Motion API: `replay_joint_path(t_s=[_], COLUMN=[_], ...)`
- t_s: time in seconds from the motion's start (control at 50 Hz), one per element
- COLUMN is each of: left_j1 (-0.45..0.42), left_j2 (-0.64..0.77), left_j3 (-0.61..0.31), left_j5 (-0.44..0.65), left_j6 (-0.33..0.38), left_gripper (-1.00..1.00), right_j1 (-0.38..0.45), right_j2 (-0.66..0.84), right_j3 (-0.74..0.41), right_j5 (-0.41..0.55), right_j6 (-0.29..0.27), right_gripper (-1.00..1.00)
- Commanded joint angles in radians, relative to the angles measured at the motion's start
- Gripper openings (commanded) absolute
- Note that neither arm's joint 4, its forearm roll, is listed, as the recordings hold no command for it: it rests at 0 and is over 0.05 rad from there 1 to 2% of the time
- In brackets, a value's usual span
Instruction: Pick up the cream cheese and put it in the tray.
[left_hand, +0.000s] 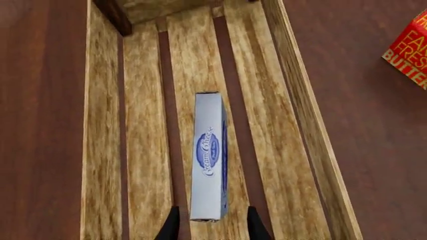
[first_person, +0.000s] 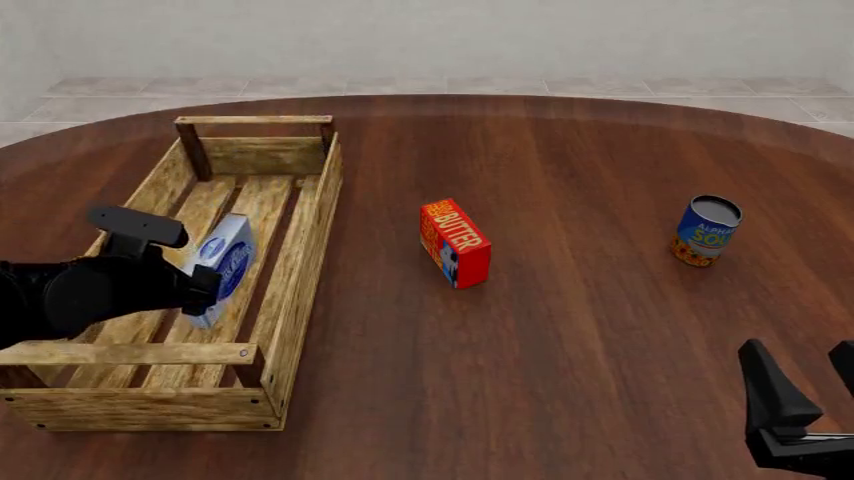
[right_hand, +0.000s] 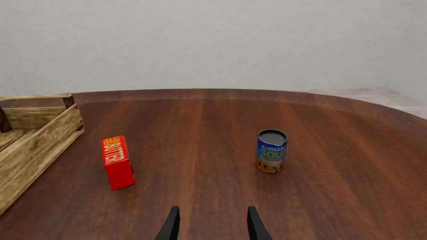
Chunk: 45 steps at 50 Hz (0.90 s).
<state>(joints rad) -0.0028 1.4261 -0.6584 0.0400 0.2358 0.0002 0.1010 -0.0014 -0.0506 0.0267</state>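
Observation:
The cream cheese (left_hand: 208, 155), a white-and-pale-blue box with a dark blue oval logo, stands on its narrow side on the slats inside the wooden tray (left_hand: 100, 150). In the front view the box (first_person: 230, 262) is in the middle of the tray (first_person: 300, 270) at the table's left. My left gripper (left_hand: 212, 227) is open, its fingers on either side of the box's near end with small gaps showing; it also shows in the front view (first_person: 203, 290). My right gripper (first_person: 805, 385) is open and empty at the front right, far from the tray.
A red-orange butter box (first_person: 455, 243) stands upright mid-table, to the right of the tray; it also shows in the right wrist view (right_hand: 117, 162). A blue soup can (first_person: 706, 230) stands at the right. The tray's raised end rails are at the far and near ends.

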Motion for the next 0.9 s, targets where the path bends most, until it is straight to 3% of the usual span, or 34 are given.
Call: replay_joint_path(t_s=[0.02, 0.5, 0.9], left_j1=[0.0, -0.024, -0.089], left_j2=[-0.037, -0.142, -0.344], left_j3=[-0.02, -0.058, -0.099], left_j5=[0.031, 0.122, 0.254], left_j6=[0.007, 0.008, -0.026], left_gripper=[1.0, 1.0, 1.0], right_j1=[0.0, 0.0, -0.001], right_j2=[0.0, 0.003, 0.0], right_j3=[0.0, 0.0, 0.0], right_j5=[0.0, -0.002, 0.0], right_j6=[0.001, 0.001, 0.0], right_gripper=[1.0, 1.0, 1.0])
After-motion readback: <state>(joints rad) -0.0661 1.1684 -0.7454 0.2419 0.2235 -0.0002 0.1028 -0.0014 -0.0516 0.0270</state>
